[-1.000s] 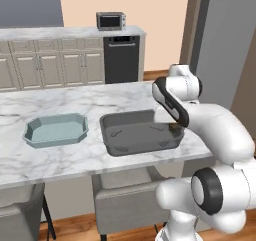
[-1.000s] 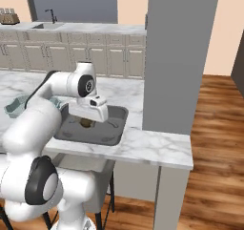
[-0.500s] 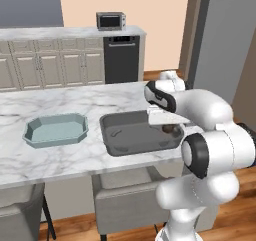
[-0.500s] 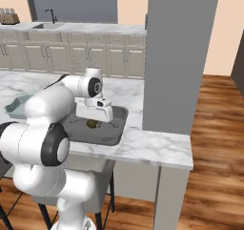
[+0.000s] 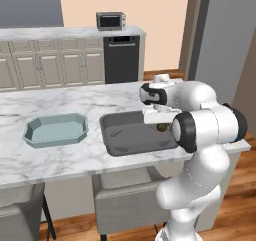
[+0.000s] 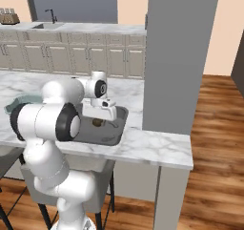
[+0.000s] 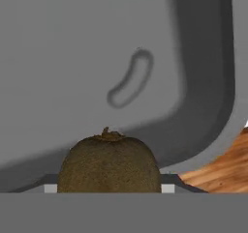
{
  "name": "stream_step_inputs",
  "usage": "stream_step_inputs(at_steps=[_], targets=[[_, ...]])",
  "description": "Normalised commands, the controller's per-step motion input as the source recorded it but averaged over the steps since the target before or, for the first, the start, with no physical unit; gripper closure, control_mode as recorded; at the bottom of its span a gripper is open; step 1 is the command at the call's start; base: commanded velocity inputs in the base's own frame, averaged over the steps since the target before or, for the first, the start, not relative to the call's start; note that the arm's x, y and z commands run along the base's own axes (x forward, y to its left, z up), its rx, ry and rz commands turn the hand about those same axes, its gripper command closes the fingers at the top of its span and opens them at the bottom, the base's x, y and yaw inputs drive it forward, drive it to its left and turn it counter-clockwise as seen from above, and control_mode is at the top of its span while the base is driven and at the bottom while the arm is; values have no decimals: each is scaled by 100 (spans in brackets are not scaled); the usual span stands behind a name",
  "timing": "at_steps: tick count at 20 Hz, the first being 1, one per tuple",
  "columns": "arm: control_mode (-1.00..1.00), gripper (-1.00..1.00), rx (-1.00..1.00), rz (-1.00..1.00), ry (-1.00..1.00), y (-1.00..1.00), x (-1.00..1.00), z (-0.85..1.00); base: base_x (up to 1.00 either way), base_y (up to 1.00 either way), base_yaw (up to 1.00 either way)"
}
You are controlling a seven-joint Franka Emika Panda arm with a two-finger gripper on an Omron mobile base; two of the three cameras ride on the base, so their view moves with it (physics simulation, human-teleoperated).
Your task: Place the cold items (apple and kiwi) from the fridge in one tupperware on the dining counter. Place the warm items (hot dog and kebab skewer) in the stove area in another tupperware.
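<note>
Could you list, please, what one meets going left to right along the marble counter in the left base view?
Light blue tupperware → dark grey tupperware → kiwi held in the gripper over the grey tupperware's right part.

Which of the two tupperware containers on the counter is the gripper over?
The dark grey tupperware, nearer the pillar. The gripper, holding the kiwi, hangs over it; the light blue tupperware sits apart, away from the arm.
</note>
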Motion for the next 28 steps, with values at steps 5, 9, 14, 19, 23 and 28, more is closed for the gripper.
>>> stream_step_inputs(at_steps=[5,9,14,19,23,28], targets=[[-100,100,0,1,0,0,51,-38,0,0,0],[-100,100,0,0,-1,0,43,-41,0,0,0],[-100,100,0,0,-2,0,37,-37,0,0,0],[-100,100,0,0,-4,0,24,-35,0,0,0],[-100,100,0,0,-7,0,10,-35,0,0,0],[-100,-100,-1,0,-18,0,-10,-18,0,0,0]])
